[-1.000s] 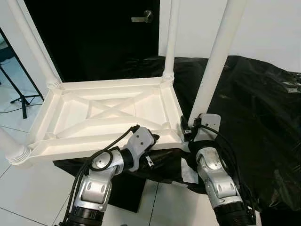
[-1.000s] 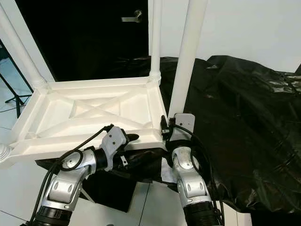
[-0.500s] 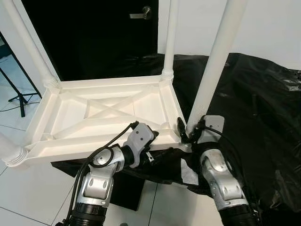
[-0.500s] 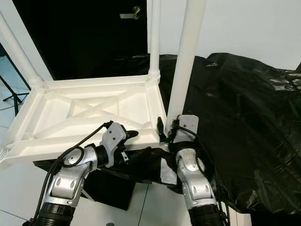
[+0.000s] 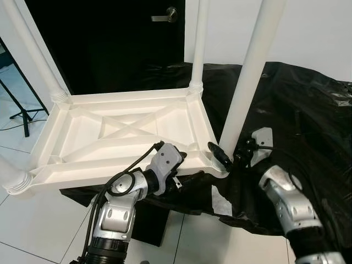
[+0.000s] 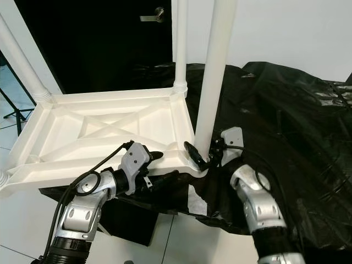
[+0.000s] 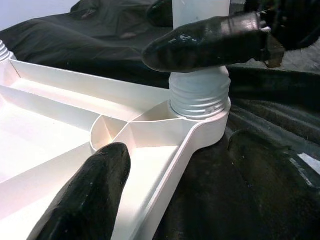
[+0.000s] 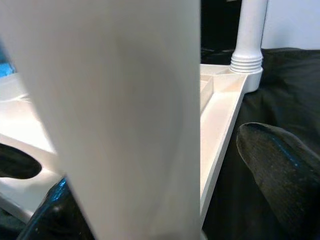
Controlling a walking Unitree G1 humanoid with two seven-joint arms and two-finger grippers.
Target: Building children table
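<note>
The white plastic children's table (image 5: 126, 132) sat upside down, its underside facing up, so you could see the raised rim and the X-shaped ribbing across the panel. Round white legs stood up from the corners: a far-left leg (image 5: 36, 52), a far-right leg (image 5: 199, 44), and the near-right leg (image 5: 250, 77), the thickest-looking one since it was closest to the camera. A ribbed stub at the near-left corner (image 5: 14, 179) poked in from the frame edge. Each leg ended in a ribbed collar where it met its corner socket; in the left wrist view the collar (image 7: 200, 97) of the near-right leg sat in its rounded socket.

The table rested on a crinkly black plastic sheet (image 5: 308, 121) draped over whatever was underneath, with one side of it hanging out past the sheet over the white tiled floor (image 5: 38, 220).

The right end effector (image 6: 202, 155) was at the base of the near-right leg, fingers spread around the leg, one on each side, but not gripping it as far as I could tell. The left end effector (image 5: 184, 165) was at the table's near edge beside that same corner, fingers apart, one finger (image 7: 87, 195) over the rim.

Behind it all was a dark door with a metal lever handle (image 5: 163, 16), a white wall (image 5: 319, 33), and a black tripod stand (image 5: 19, 104) off to the left.
</note>
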